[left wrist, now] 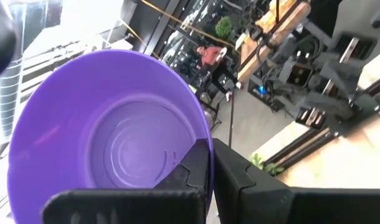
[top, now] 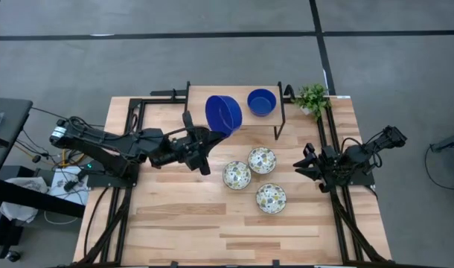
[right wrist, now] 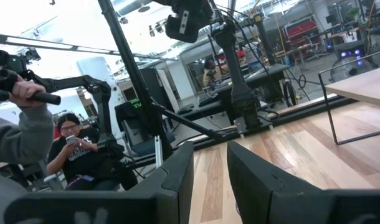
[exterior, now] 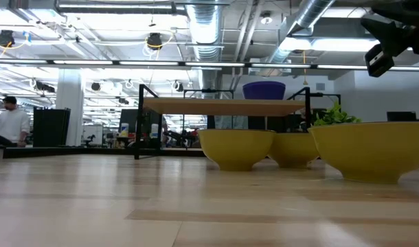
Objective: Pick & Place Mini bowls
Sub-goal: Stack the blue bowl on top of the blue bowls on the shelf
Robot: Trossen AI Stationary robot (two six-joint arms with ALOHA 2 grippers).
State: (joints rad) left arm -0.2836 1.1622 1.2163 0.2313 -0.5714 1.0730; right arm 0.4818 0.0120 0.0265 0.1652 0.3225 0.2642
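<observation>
My left gripper (top: 210, 134) (left wrist: 212, 149) is shut on a glossy blue mini bowl (top: 223, 114) (left wrist: 109, 143), held tilted above the near edge of a small wooden shelf (top: 201, 91). A second blue bowl (top: 262, 102) (exterior: 264, 90) stands upright on that shelf. Three white floral-patterned bowls (top: 261, 160) (top: 237, 175) (top: 271, 198) rest on their bases on the table near its middle; the low view shows their yellow outsides (exterior: 235, 147). My right gripper (top: 309, 161) (right wrist: 210, 168) waits open at the table's right side, touching nothing. My left gripper holds the blue bowl by its rim (left wrist: 199, 134), one finger (left wrist: 193, 171) inside the bowl and the other (left wrist: 240, 177) outside the wall. It comes from the table's left. The bowl is lifted clear and tipped on its side, its opening facing the left arm.
A small green plant (top: 312, 98) (exterior: 336, 114) stands at the far right corner beside the shelf's black frame (top: 280, 112). Bare wood lies at the table's near side (top: 212, 231). People sit in the room beyond the table (right wrist: 71, 146).
</observation>
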